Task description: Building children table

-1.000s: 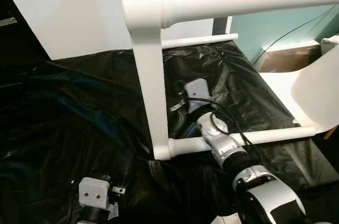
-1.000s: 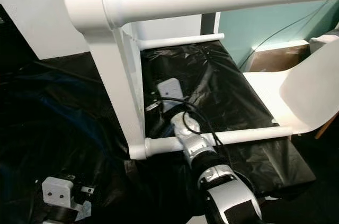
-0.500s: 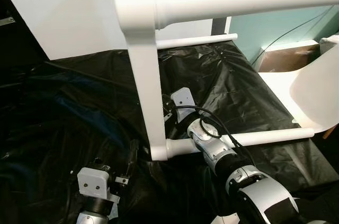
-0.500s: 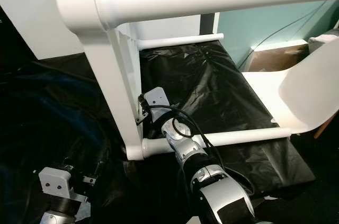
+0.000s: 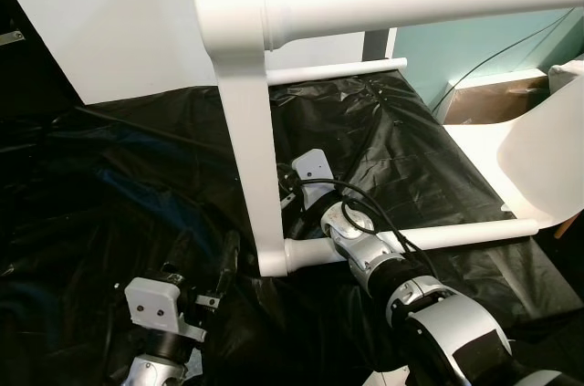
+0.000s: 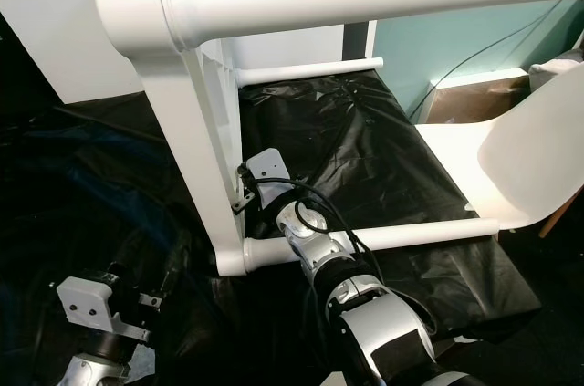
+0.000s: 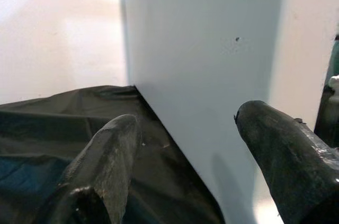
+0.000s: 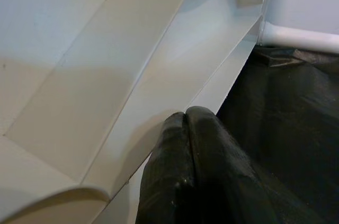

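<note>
Item: white moulded plastic table, tabletop on its edge with round legs sticking out sideways from its corners, standing on crumpled black plastic sheeting [image 5: 109, 185].

Handling, as we judge it: stiff and light for its bulk, with smooth glossy faces likely to slip under hard fingers; awkward to swing because of the long legs. We would take hold on the flat upright tabletop or at the lower corner joint, where edges give purchase, not on the round legs.

Right claw [image 8: 185, 121]: fingers pressed together with no gap, holding nothing. We see its tips against the ribbed underside of the white tabletop, a table leg running just behind its wrist.

Left claw [image 7: 190, 144]: fingers [image 7: 114, 150] spread wide, empty, touching nothing we can see. The flat face of the tabletop stands directly ahead, between the two fingers' line of reach, near but apart; the black sheeting lies beneath.
</note>
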### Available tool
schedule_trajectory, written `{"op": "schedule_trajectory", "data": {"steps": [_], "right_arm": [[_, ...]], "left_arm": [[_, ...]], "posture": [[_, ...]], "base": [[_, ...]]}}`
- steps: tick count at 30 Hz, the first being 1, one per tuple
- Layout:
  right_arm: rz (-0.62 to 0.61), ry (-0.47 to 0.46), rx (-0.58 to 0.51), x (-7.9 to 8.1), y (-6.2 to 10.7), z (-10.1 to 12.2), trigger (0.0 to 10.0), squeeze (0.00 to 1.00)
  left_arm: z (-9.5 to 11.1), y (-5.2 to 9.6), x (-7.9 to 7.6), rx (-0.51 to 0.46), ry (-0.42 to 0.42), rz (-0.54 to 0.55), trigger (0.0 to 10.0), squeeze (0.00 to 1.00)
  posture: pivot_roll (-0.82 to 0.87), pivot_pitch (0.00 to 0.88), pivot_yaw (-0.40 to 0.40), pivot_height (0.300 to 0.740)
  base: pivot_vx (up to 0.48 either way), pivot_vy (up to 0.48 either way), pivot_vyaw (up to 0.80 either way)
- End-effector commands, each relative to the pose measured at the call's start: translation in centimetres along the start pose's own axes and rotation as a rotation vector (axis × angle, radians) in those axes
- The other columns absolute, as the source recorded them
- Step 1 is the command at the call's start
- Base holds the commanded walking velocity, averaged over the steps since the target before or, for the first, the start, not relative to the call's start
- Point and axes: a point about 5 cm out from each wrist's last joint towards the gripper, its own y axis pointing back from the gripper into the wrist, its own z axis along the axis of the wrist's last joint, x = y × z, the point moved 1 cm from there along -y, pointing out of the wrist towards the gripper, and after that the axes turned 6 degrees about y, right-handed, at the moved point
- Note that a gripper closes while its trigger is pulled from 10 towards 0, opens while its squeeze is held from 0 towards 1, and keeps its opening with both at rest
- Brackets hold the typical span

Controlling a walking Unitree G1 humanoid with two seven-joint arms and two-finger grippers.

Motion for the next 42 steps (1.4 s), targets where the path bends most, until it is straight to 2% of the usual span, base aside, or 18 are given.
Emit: {"op": "schedule_trajectory", "data": {"steps": [1,3,7,10,16,17,18,20,31,37,38,41,42], "right_arm": [[0.028,-0.014,0.000,0.9,-0.4,0.3,4.4,0.00],[0.034,-0.017,0.013,1.1,-0.7,0.4,4.2,0.00],[0.036,-0.017,0.017,1.2,-0.9,0.6,3.9,0.00],[0.038,-0.019,0.022,1.2,-1.3,0.9,3.2,0.00],[0.060,-0.031,0.015,1.5,-1.3,1.0,3.1,0.00],[0.078,-0.039,0.013,1.7,-1.3,1.0,3.9,0.00],[0.078,-0.039,0.013,1.7,-1.3,1.0,3.9,0.00],[0.132,-0.064,0.015,2.4,-0.9,0.5,4.7,0.00],[0.251,-0.067,0.005,3.6,-0.6,0.4,5.3,0.00],[0.264,-0.066,0.001,3.7,-0.5,0.4,5.6,0.00],[0.299,-0.069,-0.016,4.3,-0.5,0.6,6.7,0.00],[0.330,-0.070,-0.033,4.9,-0.4,0.7,7.1,0.00],[0.371,-0.076,-0.053,5.8,0.0,0.8,7.3,0.00]], "left_arm": [[0.1,0.0,-0.7,0.014,0.006,-0.117,10.0,0.00],[1.0,-0.3,-1.0,-0.006,0.027,-0.146,10.0,0.00],[1.3,-0.5,-1.1,-0.014,0.033,-0.160,10.0,0.00],[2.0,-1.0,-1.4,-0.031,0.051,-0.191,10.0,0.00],[2.0,-1.2,-1.6,-0.020,0.056,-0.212,10.0,0.00],[1.9,-1.3,-1.7,-0.013,0.055,-0.210,10.0,0.00],[1.9,-1.3,-1.7,-0.013,0.055,-0.210,10.0,0.00],[1.6,-1.5,-1.9,0.002,0.059,-0.205,10.0,0.00],[1.3,-1.7,-2.2,0.016,0.080,-0.214,10.0,0.00],[1.3,-1.8,-2.3,0.018,0.080,-0.215,10.0,0.00],[1.1,-1.8,-2.2,0.027,0.074,-0.210,10.0,0.00],[0.8,-1.9,-2.0,0.041,0.060,-0.196,10.0,0.00],[0.4,-2.4,-1.8,0.058,0.035,-0.171,10.0,0.00]], "posture": [[0.07,0.000,0.054,0.740],[0.07,0.000,0.054,0.740],[0.07,0.000,0.054,0.740],[0.07,0.000,0.054,0.740],[0.07,0.000,0.054,0.740],[0.07,0.000,0.054,0.740],[0.07,0.000,0.054,0.740],[0.06,0.000,0.055,0.740],[0.04,0.000,0.054,0.740],[0.04,0.000,0.054,0.740],[0.04,0.000,0.053,0.740],[0.04,0.000,0.052,0.740],[0.04,0.000,0.053,0.740]], "base": [[0.000,0.000,0.00],[0.000,0.000,0.00],[0.000,0.000,0.00],[0.000,0.000,0.00],[0.000,0.000,0.00],[0.000,0.000,0.00],[0.000,0.000,0.00],[0.000,0.000,0.00],[0.000,0.000,0.00],[0.000,0.000,0.00],[0.000,0.000,0.00],[0.000,0.000,0.00],[0.000,0.000,0.00]]}}
